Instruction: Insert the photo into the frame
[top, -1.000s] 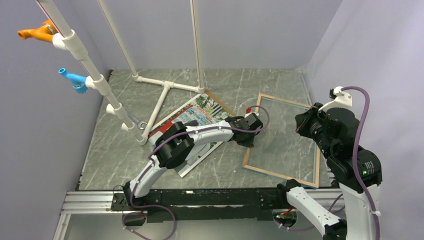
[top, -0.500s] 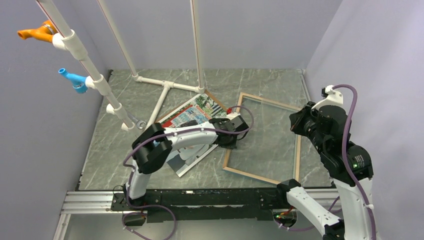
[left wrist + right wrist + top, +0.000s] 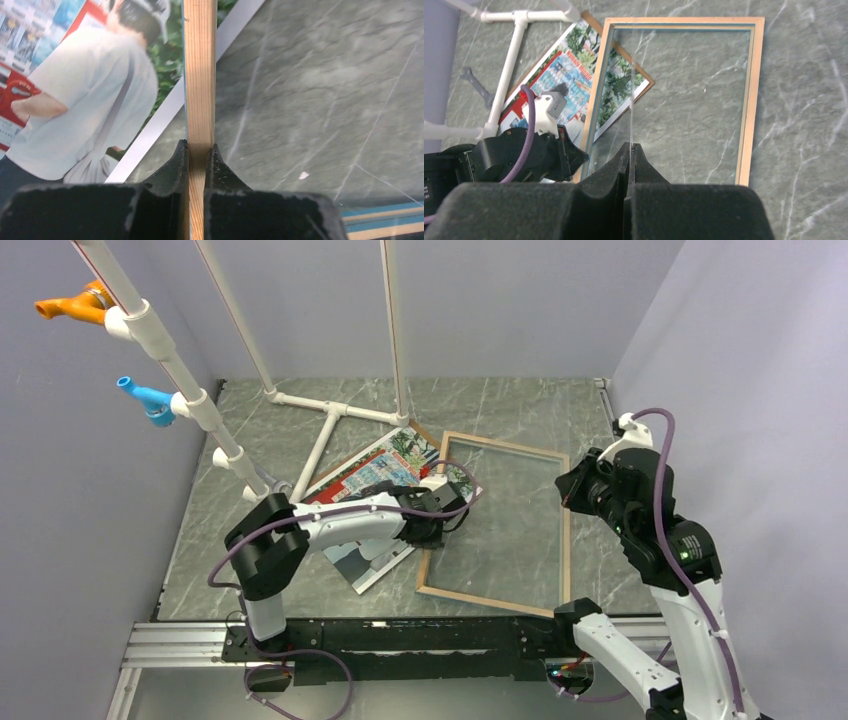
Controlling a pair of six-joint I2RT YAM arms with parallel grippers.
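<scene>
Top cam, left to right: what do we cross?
orange fitting → blue fitting → the photo → the frame → right gripper

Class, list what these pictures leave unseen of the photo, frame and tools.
- The photo: top view, middle part hidden under the left arm.
- Brown board: right wrist view, only an edge shows; photo covers the rest.
- Right tool: right wrist view, shut; any held thing too thin to tell.
- The frame: left wrist view, cropped to parts of two rails.
</scene>
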